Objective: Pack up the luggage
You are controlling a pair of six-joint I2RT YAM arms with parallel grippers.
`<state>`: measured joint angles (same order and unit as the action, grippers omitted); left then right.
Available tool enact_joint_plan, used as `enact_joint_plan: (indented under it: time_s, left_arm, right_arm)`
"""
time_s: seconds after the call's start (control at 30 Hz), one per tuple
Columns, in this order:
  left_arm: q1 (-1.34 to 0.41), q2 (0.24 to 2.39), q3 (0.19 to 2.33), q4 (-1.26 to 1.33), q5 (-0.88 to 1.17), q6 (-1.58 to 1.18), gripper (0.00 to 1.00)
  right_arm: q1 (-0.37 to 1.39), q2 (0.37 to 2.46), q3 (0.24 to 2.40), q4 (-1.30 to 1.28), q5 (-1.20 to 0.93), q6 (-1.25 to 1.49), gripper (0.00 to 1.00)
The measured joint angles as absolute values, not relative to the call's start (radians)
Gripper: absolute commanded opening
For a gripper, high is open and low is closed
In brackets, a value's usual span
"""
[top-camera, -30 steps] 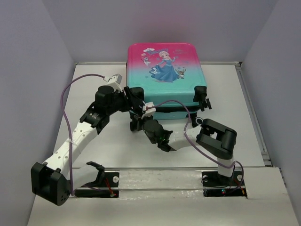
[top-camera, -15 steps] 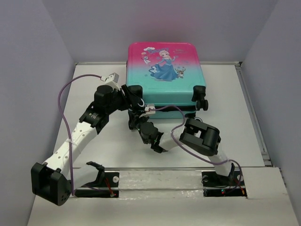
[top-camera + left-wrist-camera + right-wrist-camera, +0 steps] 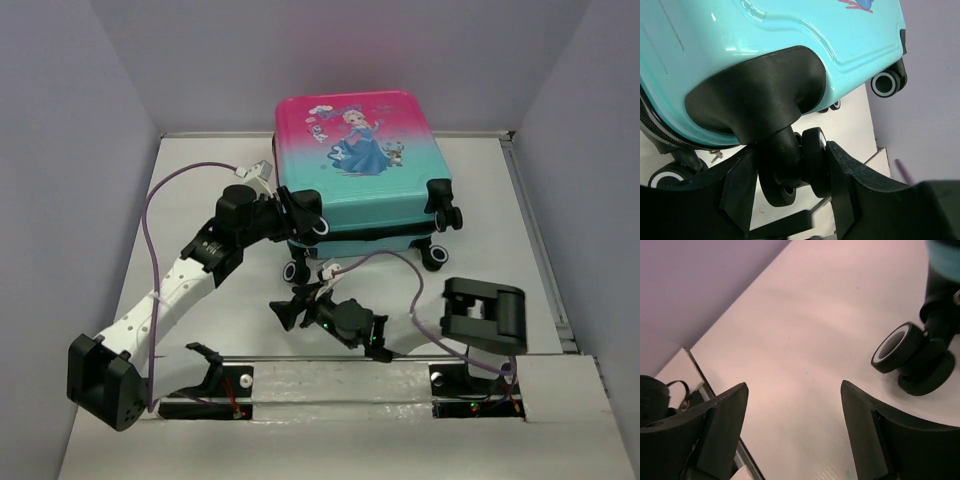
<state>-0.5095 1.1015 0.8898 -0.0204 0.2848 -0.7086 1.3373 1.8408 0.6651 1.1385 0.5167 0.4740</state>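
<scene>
A matte white table, boxed in by pale lilac walls, is seen from above, and the luggage is laid flat on its far middle, lid shut and print upward. The step in hand is judged to be the shifting or steadying of the case by one corner: the left gripper is clenched across the near-left caster wheel, with a finger pressed to either side. Since the caster is likely to swivel on its stem, the pull is best kept slow, low and in line with the fork, so that the wheel is not twisted out of the grip. The right gripper is held released and bare, low over the table and well apart from the second wheel shown in its view. The shell is glossy, hard and ribbed, with rounded corners; the wheel housing is matte black plastic, and the wheels are black with pale rims
</scene>
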Motion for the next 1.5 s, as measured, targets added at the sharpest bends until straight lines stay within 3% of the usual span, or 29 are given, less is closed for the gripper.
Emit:
enact_joint_plan:
  time_s: [0.13, 0.23, 0.4, 0.7, 1.1, 1.27, 1.4, 1.43, 1.47, 1.5]
  left_arm:
    - [-0.524, 1.121, 0.89, -0.004, 0.29, -0.718, 0.34]
    - [-0.533, 1.137, 0.89, 0.017, 0.292, -0.727, 0.34]
    - [-0.537, 1.145, 0.852, 0.084, 0.296, -0.763, 0.34]
    - [-0.538, 1.143, 0.824, 0.142, 0.303, -0.822, 0.37]
    - [-0.538, 1.13, 0.778, 0.21, 0.31, -0.86, 0.41]
    - [-0.537, 1.13, 0.776, 0.214, 0.313, -0.865, 0.44]
    - [-0.537, 1.121, 0.76, 0.231, 0.313, -0.867, 0.46]
    - [-0.537, 1.117, 0.757, 0.234, 0.312, -0.868, 0.47]
    - [-0.537, 1.115, 0.756, 0.237, 0.311, -0.868, 0.5]
    - [-0.537, 1.113, 0.752, 0.243, 0.311, -0.867, 0.59]
  right_arm:
    - [1.317, 1.496, 0.563, 0.89, 0.49, 0.476, 0.83]
    - [1.306, 1.245, 0.552, 0.658, 0.525, 0.474, 0.93]
    - [1.22, 0.997, 0.566, 0.413, 0.495, 0.449, 1.0]
    - [1.018, 1.097, 0.706, 0.265, 0.352, 0.344, 1.0]
    - [0.98, 1.366, 0.824, 0.379, 0.226, 0.34, 1.0]
    - [0.967, 1.421, 0.824, 0.478, 0.219, 0.35, 0.94]
    - [0.962, 1.436, 0.821, 0.54, 0.229, 0.363, 0.83]
    - [0.963, 1.436, 0.818, 0.546, 0.235, 0.365, 0.79]
    - [0.963, 1.436, 0.816, 0.554, 0.239, 0.366, 0.59]
    - [0.963, 1.436, 0.813, 0.558, 0.243, 0.37, 0.52]
